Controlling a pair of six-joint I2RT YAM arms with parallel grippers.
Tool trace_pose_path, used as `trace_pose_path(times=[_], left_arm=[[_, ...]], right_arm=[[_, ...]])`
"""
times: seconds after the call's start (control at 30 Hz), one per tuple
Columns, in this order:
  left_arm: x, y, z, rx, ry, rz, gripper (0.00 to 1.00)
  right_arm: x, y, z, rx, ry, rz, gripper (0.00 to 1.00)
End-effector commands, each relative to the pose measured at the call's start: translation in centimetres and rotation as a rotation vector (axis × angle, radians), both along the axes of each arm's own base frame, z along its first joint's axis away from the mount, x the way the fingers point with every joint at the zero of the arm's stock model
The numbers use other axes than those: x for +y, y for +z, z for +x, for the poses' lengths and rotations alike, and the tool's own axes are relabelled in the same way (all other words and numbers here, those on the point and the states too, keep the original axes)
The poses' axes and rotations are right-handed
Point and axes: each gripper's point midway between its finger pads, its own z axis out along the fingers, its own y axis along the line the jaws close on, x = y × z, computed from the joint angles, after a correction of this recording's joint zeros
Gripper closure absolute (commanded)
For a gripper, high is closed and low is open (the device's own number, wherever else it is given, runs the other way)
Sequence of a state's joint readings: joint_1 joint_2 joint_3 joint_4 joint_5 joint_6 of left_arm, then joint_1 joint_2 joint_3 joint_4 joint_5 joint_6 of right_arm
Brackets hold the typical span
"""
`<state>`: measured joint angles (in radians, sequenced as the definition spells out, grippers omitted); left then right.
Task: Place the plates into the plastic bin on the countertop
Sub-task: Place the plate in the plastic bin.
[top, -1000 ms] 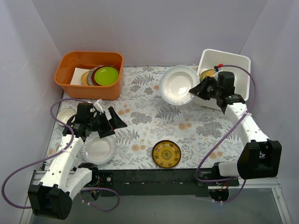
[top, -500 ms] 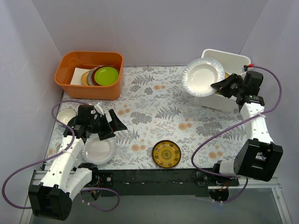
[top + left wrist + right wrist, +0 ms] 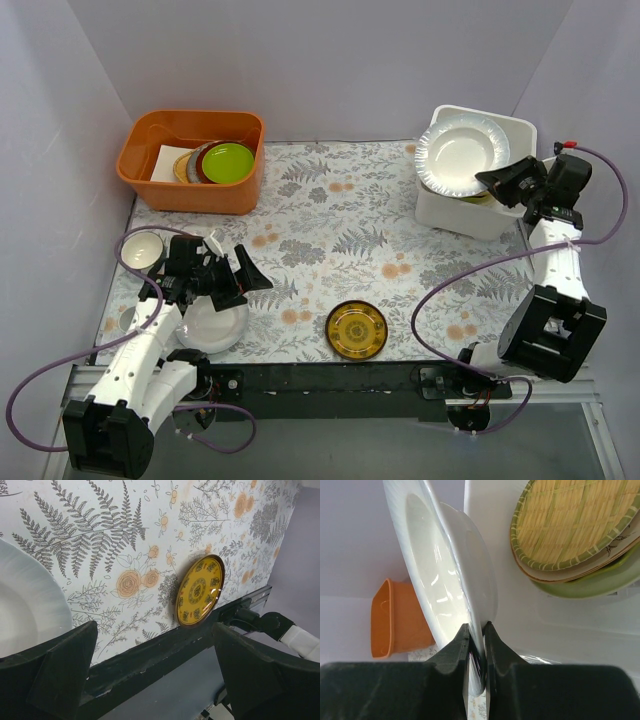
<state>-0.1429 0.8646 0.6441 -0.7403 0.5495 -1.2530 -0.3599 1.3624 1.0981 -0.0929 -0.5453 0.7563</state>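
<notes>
The right hand (image 3: 492,181) (image 3: 475,632) was closed on the rim of a deep white plate (image 3: 461,155) (image 3: 445,575), which it held tilted on edge over the plastic bin (image 3: 470,216) (image 3: 555,630) at the far right of the worktop (image 3: 330,230). Inside the bin lay a yellow woven-look plate (image 3: 575,520) on top of a tan one and a lime-green plate (image 3: 600,582).

The left hand (image 3: 236,277) (image 3: 152,630) stood wide open, gripping nothing, just above a second white plate (image 3: 212,322) (image 3: 22,610) lying flat near the front left edge. An amber patterned plate (image 3: 357,329) (image 3: 200,590) lay apart at the front centre. A small white bowl (image 3: 142,248) sat at the left edge, and an orange tub (image 3: 150,165) with stacked plates (image 3: 226,162) stood at the far left.
</notes>
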Motion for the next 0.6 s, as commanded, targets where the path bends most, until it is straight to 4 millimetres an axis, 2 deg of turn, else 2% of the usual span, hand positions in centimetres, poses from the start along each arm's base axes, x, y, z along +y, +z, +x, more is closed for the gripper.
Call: trace_pose_path(times=[0.0,0.3,0.57], left_arm=[[-0.2,0.2,-0.6,-0.016,-0.011,-0.025,0.02],[-0.3,-0.3,-0.9,-0.007,-0.015,-0.034,0.02],[-0.5,-0.4,-1.2,0.002,-0.028,-0.044,0.02]], right_arm=[[-0.9,4.0,1.7,-0.162,0.005,-0.023,0.99],[-4.7,1.6,2.6,-0.113,-0.11,-0.02,0.99],[-6.1,-0.3,4.3,-0.058,-0.136,-0.019,0.99]])
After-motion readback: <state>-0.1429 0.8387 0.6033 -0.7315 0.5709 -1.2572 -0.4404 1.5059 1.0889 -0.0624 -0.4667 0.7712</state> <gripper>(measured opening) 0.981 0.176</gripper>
